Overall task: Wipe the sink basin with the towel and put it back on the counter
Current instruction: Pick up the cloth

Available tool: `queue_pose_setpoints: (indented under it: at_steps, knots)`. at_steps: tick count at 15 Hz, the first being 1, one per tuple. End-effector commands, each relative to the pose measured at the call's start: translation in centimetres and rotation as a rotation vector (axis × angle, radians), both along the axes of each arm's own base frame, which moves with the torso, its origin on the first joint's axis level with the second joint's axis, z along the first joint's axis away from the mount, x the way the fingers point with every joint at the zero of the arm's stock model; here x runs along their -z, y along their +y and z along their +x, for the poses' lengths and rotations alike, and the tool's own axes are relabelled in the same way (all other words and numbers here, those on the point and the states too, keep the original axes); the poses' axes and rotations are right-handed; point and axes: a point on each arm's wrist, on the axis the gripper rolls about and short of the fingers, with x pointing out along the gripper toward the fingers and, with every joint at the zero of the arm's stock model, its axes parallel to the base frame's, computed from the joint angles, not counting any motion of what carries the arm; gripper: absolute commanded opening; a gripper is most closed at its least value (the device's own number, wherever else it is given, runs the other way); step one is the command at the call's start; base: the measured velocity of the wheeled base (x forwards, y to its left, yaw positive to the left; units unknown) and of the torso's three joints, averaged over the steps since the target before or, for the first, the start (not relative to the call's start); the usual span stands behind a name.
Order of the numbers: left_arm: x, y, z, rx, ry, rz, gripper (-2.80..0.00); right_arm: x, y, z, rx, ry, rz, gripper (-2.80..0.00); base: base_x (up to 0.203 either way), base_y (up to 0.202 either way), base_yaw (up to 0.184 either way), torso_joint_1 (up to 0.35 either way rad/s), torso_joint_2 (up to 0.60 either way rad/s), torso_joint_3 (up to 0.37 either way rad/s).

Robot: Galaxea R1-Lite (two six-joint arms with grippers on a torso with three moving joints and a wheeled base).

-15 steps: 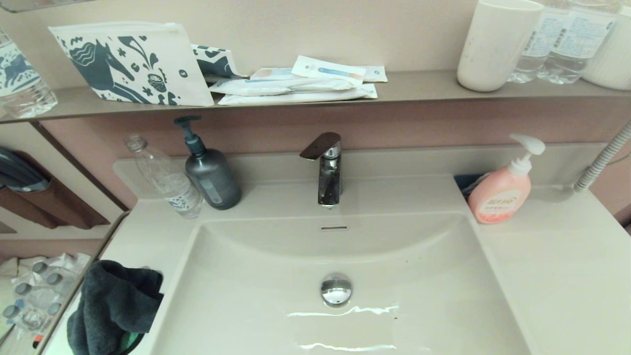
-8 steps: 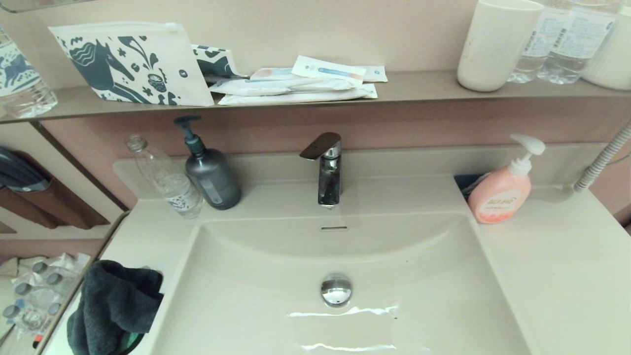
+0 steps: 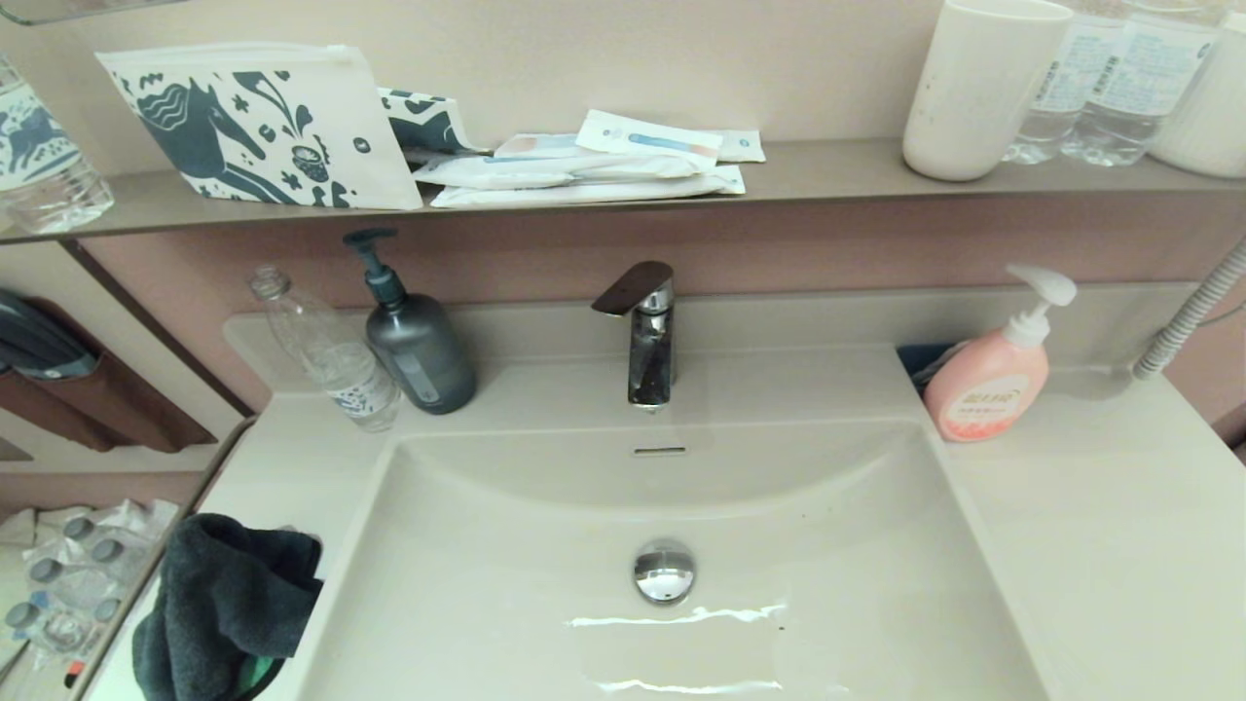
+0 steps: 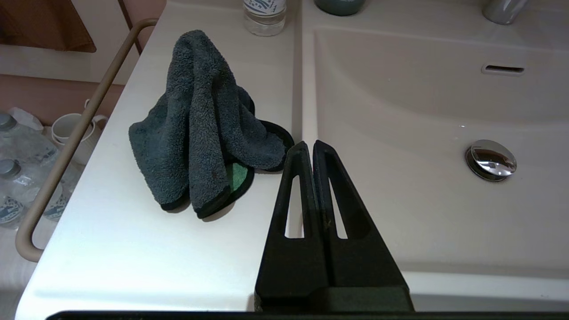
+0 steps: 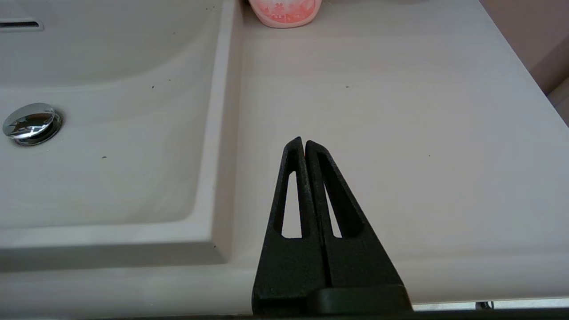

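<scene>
Bathroom vanity, off-white counter [image 3: 1100,526] w/ the sink basin [image 3: 604,545] sunk in the middle, chrome drain plug [image 3: 664,571] near centre, overflow slot [image 3: 660,451] under the faucet [image 3: 647,336]. Grey pump bottle [image 3: 414,341] and clear bottle [image 3: 336,360] stood at back left, pink soap dispenser [image 3: 993,375] back right. Shelf above held a pouch [image 3: 263,127], sachets, a cup [image 3: 978,88].

The towel [image 4: 200,120] sat bunched in a peaked heap on the counter's left strip, just beside the basin rim, green trim showing at its lower edge. It wasn't in the basin and nothing held it.

Left gripper [image 4: 309,146] hovered near the rim, tips close to the towel's edge but not on it, fingers pressed together, empty. Right gripper [image 5: 302,143] was over the bare counter on the right side, also closed and empty, prob. parked.

Judged step: pick-up hadn't begun, so wiping looked undone; dark specks were visible on the basin floor and right slope.

To do it well: the left arm would need to part its fingers first, then come down over the tall fold of the heap, not the thin trim, so enough cloth is pinched to stay put while dragging. Approaching from above should avoid shoving the towel over the rim. Risk: grabbing one layer only, letting the rest trail.
</scene>
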Motion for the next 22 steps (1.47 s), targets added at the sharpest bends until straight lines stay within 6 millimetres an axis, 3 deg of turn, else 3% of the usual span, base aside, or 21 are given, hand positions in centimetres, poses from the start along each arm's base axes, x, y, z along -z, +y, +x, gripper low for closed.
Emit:
queue_pose_setpoints:
  at_steps: [1, 22]
  knots:
    - [0.0, 0.0, 0.01, -0.001, 0.001, -0.001, -2.8, 0.0, 0.0, 0.01, 0.0, 0.001, 0.0, -2.8, 0.0, 0.0, 0.0, 0.0, 0.0, 0.0]
    - [-0.05, 0.0, 0.0, 0.0, 0.0, 0.008, -2.8, 0.0, 0.0, 0.01, -0.001, 0.001, 0.0, -2.8, 0.0, 0.0, 0.0, 0.0, 0.0, 0.0]
